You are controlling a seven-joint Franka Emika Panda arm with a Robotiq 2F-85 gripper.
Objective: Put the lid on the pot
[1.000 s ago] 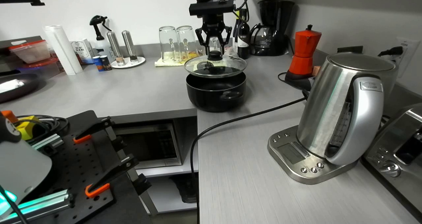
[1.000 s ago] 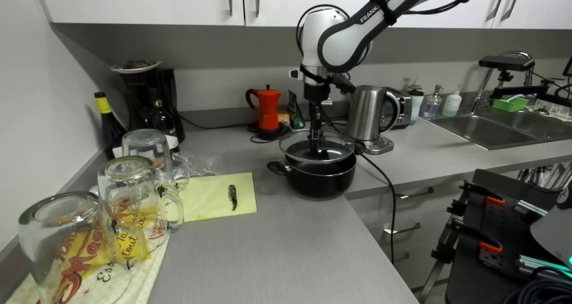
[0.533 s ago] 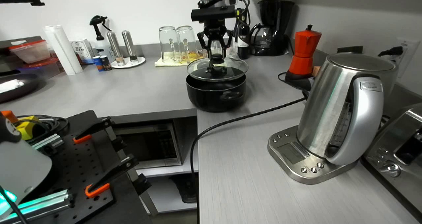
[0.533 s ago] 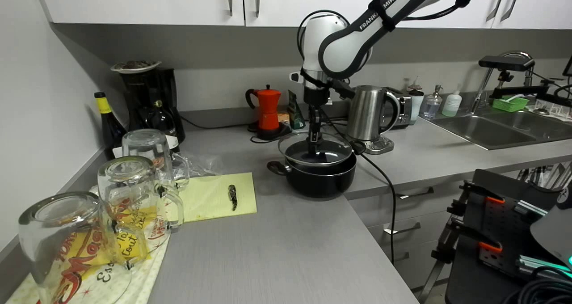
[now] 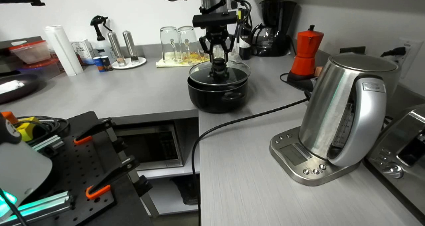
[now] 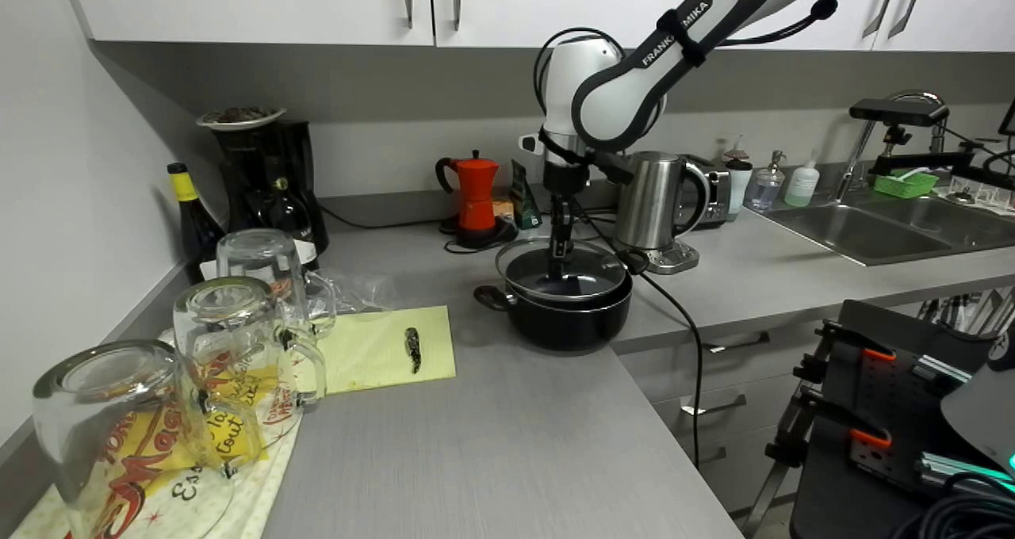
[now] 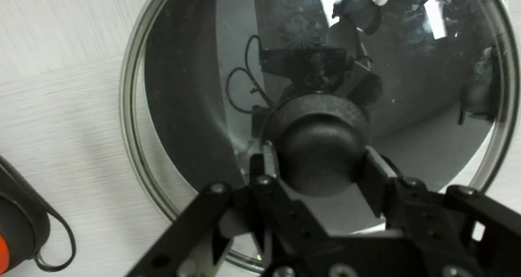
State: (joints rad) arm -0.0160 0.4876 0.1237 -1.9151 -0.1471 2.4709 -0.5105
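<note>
The clear glass lid (image 5: 204, 73) with its metal rim is over the black pot (image 5: 212, 101); both also show in an exterior view, the lid (image 6: 583, 279) and the pot (image 6: 567, 331). My gripper (image 5: 219, 60) points down, its two fingers on either side of the lid's dark knob (image 7: 321, 159), shut on it. The lid sits just above the pot's rim, off to the back; whether it touches the rim I cannot tell. In the wrist view the lid (image 7: 191, 77) fills the picture, and pale counter shows through its left and lower glass.
The steel kettle (image 5: 332, 113) stands near the pot, with a black cable (image 5: 252, 114) passing in front. The red moka pot (image 5: 305, 53) and glass mugs (image 6: 246, 341) stand on the counter (image 6: 444, 452). A yellow cloth (image 6: 373, 349) lies beside the mugs.
My gripper and the lid have moved down toward the pot, with a slight sideways shift. The gap between lid and pot rim has become smaller. The pot has not moved.
</note>
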